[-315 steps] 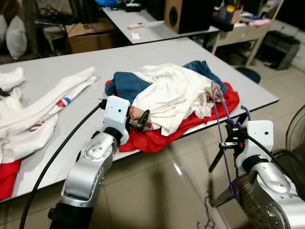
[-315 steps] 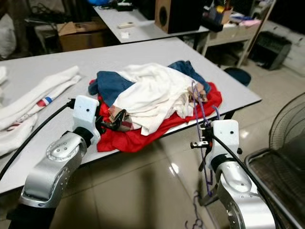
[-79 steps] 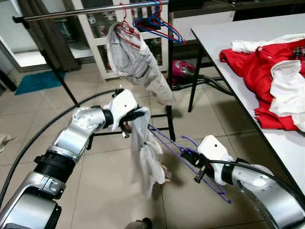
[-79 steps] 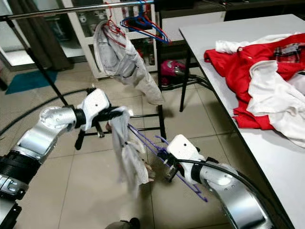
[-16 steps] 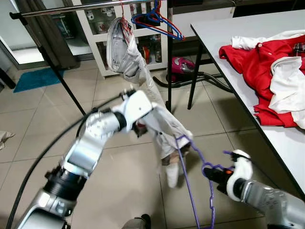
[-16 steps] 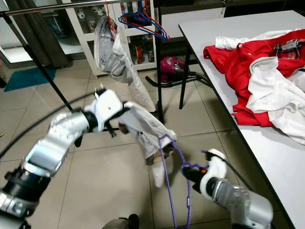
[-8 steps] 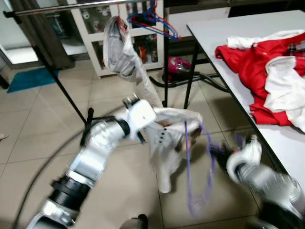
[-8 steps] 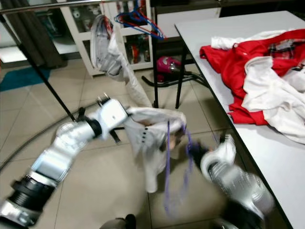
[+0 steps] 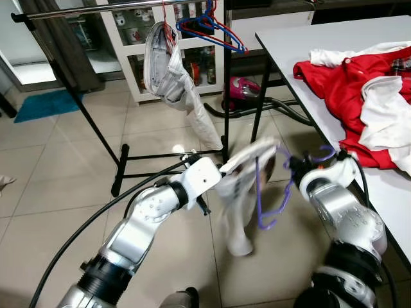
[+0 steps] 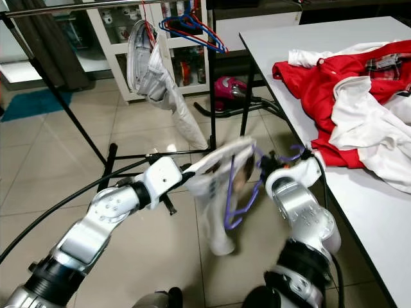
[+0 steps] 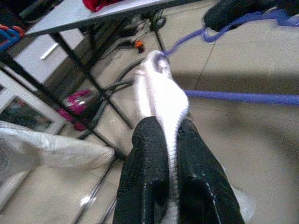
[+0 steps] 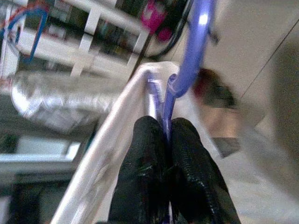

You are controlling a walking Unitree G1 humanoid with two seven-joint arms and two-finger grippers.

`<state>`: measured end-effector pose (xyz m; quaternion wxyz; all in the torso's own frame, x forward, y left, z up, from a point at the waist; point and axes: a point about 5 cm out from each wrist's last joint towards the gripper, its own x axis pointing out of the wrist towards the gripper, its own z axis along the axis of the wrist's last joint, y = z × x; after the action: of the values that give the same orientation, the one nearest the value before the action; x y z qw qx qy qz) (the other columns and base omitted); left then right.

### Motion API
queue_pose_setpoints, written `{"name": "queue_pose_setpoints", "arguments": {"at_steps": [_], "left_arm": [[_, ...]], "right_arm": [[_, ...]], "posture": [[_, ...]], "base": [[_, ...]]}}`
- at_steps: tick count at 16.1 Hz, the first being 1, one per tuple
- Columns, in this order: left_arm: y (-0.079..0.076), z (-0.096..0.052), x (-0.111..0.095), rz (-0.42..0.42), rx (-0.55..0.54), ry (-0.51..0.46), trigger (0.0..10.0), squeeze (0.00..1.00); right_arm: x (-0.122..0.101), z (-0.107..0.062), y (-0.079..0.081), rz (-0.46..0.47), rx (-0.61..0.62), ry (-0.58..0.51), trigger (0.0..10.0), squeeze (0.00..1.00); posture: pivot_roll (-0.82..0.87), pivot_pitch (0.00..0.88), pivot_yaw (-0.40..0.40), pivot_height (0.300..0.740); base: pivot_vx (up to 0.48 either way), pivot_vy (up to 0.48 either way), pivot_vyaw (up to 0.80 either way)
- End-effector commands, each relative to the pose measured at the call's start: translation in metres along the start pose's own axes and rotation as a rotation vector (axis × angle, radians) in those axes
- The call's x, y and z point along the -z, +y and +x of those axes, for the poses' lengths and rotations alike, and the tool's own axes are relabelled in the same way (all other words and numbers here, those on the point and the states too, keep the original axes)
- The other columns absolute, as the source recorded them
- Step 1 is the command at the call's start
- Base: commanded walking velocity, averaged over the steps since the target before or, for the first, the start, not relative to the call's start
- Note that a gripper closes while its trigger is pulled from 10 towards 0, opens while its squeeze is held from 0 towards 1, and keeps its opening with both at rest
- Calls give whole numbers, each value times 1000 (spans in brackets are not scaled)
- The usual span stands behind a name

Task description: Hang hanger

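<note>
I'm mid-carry, below the clothes rail (image 9: 96, 9); next I'd lift the hook up over it, clear of the grey trousers (image 9: 168, 70) and blue hangers (image 9: 212, 29) hanging there. My left gripper (image 11: 161, 140) pinches the white garment (image 9: 239, 192); my right gripper (image 12: 163, 135) clamps the purple hanger (image 9: 270, 192) threaded through it

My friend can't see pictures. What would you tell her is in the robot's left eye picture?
A robot's left gripper pinches a white garment while its right gripper holds a purple hanger partly slipped inside it, above a tiled floor. Behind them a clothes rack carries light trousers and blue and red hangers; a table with red and white clothes stands on the right.
</note>
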<state>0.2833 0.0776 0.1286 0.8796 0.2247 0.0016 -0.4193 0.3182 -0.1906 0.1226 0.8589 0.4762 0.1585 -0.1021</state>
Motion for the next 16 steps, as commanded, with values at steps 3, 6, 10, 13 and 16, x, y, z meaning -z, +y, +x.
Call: {"name": "queue_pose_setpoints", "arguments": {"at_steps": [3,6,10,13,16], "left_arm": [[-10,-6,-16,-67,63,-98,10000,0],[-20,-3,-19,-77,121,-113,10000,0],[-30,2,-5,-90,121,-35,10000,0],[-16,-3,-2,-67,44,-6,10000,0],[25,-16,-7,-9,-122,-2,10000,0]], "right_arm": [[-2,11,25,-12,49,-156,10000,0],[-3,15,23,54,107,-191,10000,0],[-7,26,24,229,146,-223,10000,0],[-1,25,52,-84,-49,-156,10000,0],[20,9,30,-413,-130,7,10000,0]], "posture": [[87,37,80,740],[97,34,80,740],[105,35,81,740],[103,31,80,740],[100,21,74,740]], "base": [[0,0,0],[0,0,0],[0,0,0],[0,0,0],[0,0,0]]}}
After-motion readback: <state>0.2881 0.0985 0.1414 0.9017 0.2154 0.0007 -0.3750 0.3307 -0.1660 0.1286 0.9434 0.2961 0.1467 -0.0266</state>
